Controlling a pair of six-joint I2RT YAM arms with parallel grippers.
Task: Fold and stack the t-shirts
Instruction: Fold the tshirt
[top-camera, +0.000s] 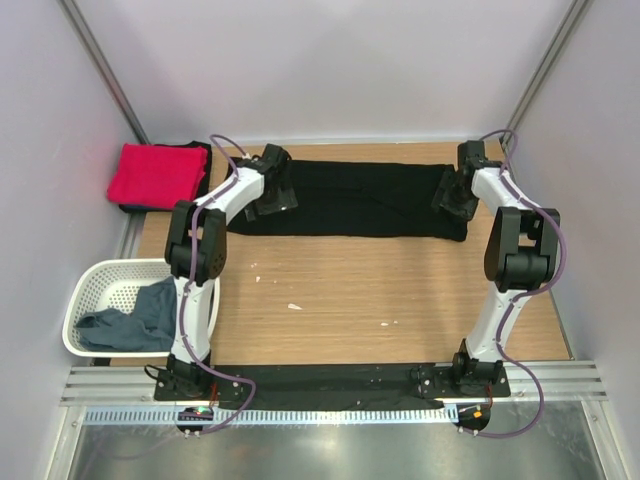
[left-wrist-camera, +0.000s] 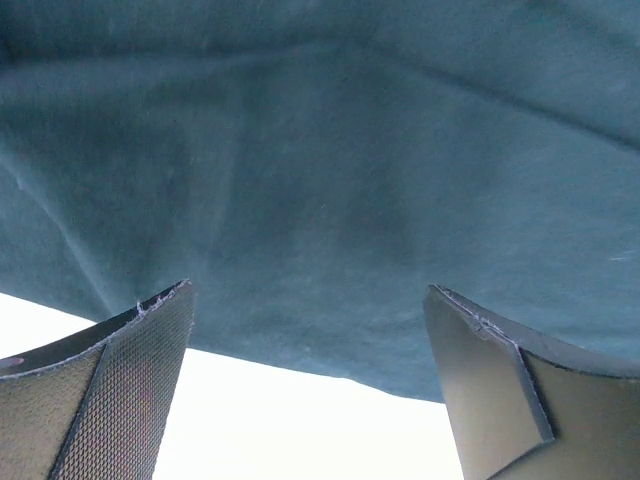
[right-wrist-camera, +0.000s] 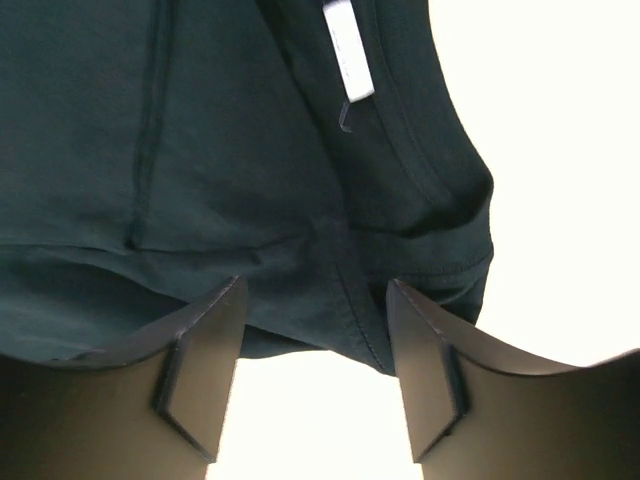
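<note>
The black t-shirt (top-camera: 360, 198), at 12 o'clock on the table, was matt, soft cloth with stitched seams and hems. A smooth white label (right-wrist-camera: 347, 50) lay on it. The red t-shirt (top-camera: 155, 175) at 10 o'clock and the grey-blue t-shirt (top-camera: 130, 322) at 8 o'clock were likewise matt cloth. The laundry basket (top-camera: 85, 283) was white perforated plastic. The table (top-camera: 380, 290) had a smooth wood-grain finish. One pad (left-wrist-camera: 130, 390) of the left gripper (left-wrist-camera: 308, 288) carried a fine cross-hatched texture. The fingers (right-wrist-camera: 200, 380) of the right gripper (right-wrist-camera: 316, 282) were smooth, matt and dark. The arm links (top-camera: 232, 195) were glossy white plastic. A brushed metal sheet (top-camera: 330, 450) lay at 6 o'clock.
</note>
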